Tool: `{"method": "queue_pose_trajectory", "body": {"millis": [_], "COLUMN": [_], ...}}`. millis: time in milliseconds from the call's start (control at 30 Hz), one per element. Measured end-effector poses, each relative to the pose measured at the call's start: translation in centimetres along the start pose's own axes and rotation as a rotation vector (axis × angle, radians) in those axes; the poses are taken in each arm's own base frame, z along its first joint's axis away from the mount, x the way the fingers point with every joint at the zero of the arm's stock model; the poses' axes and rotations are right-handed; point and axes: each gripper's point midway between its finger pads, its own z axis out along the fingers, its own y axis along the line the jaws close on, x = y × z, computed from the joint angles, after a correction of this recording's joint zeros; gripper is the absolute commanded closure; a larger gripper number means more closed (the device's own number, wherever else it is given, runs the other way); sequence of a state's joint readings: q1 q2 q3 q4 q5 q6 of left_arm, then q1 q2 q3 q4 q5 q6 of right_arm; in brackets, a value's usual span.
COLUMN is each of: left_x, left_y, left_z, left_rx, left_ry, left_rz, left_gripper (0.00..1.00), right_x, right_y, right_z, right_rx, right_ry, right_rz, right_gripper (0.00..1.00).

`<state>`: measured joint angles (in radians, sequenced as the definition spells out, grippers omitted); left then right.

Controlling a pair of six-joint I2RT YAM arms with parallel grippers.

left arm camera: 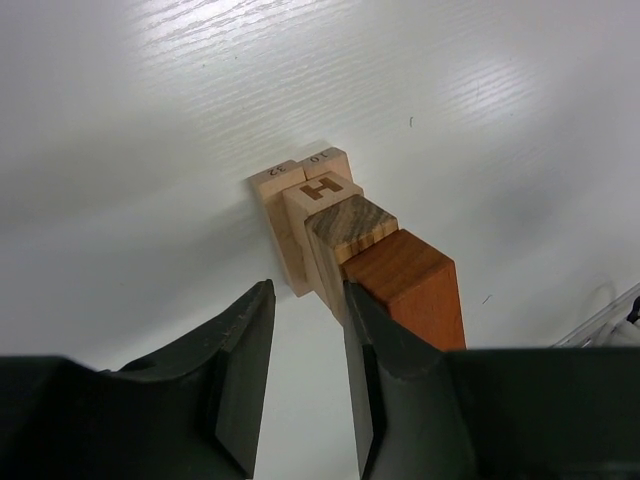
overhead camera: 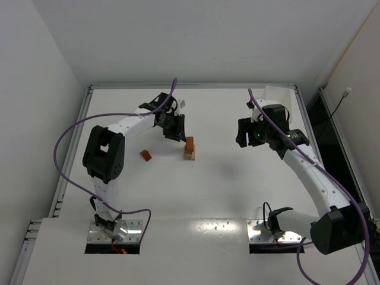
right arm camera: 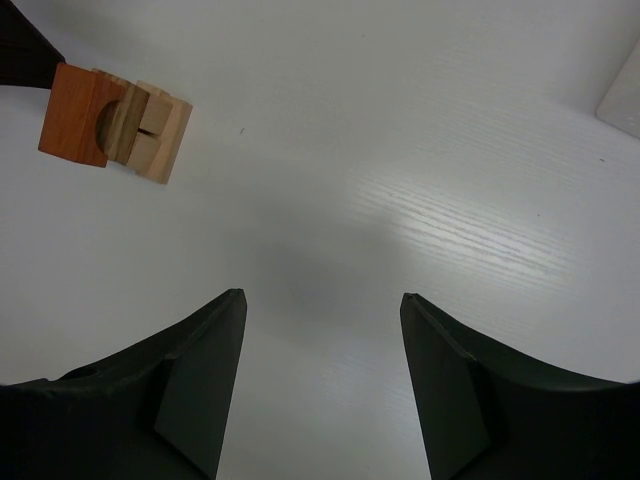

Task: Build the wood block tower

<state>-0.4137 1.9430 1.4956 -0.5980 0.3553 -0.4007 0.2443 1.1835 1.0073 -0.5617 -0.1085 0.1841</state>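
Observation:
The tower (overhead camera: 189, 148) stands mid-table, a narrow stack of pale tan wood blocks with a reddish-orange block (left arm camera: 415, 285) on top. One pale block carries a letter H (left arm camera: 320, 188). My left gripper (overhead camera: 176, 132) hangs just above and left of the tower, jaws apart. In the left wrist view nothing lies between the left gripper's (left arm camera: 308, 290) fingers, and its right finger (left arm camera: 372, 335) stands against the tower's side. A loose reddish-orange block (overhead camera: 145, 155) lies on the table left of the tower. My right gripper (right arm camera: 322, 297) is open and empty, well right of the tower (right arm camera: 115, 120).
A white object (right arm camera: 625, 95) sits at the far right, near the table's back corner (overhead camera: 279, 95). Raised rails edge the table, such as the back rail (overhead camera: 190, 85). Purple cables loop over both arms.

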Motion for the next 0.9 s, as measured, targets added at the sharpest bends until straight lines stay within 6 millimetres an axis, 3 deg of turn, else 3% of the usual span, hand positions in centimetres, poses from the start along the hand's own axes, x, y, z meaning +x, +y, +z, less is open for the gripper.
{"method": "queue_pose_trajectory", "body": {"millis": [100,133,167,267,433,567,767,900], "left_x": [0.0,0.0,0.0,-0.2,-1.0,-2.0,-2.9,-2.5], "left_y": [0.0,0.0,0.0,0.5,2.3,3.9,7.3,9.8], "left_z": [0.0,0.0,0.0,0.0,-0.6,-3.7,-9.2,-10.7], "left_rx": [0.000,0.000,-0.001,-0.031,-0.120,-0.204,-0.298,-0.343], "left_ry": [-0.001,-0.001,-0.002,-0.011,-0.051,-0.134,-0.260,-0.282], "left_rz": [0.000,0.000,0.000,-0.011,-0.031,-0.048,-0.105,-0.146], "left_gripper": [0.67,0.67,0.80,0.99,1.00,1.00,1.00,1.00], "right_x": [0.0,0.0,0.0,0.0,0.1,1.1,3.9,3.6], "right_y": [0.0,0.0,0.0,0.0,0.5,2.9,6.8,8.0], "right_z": [0.0,0.0,0.0,0.0,0.1,1.3,5.7,8.8], "right_rx": [0.000,0.000,0.000,0.000,-0.009,-0.055,-0.091,-0.067], "right_ry": [0.000,0.000,0.000,0.000,0.001,0.039,0.177,0.219], "right_rz": [0.000,0.000,0.000,0.000,0.005,0.004,0.023,0.049], "right_gripper": [0.40,0.45,0.50,0.68,0.88,1.00,1.00,1.00]}}
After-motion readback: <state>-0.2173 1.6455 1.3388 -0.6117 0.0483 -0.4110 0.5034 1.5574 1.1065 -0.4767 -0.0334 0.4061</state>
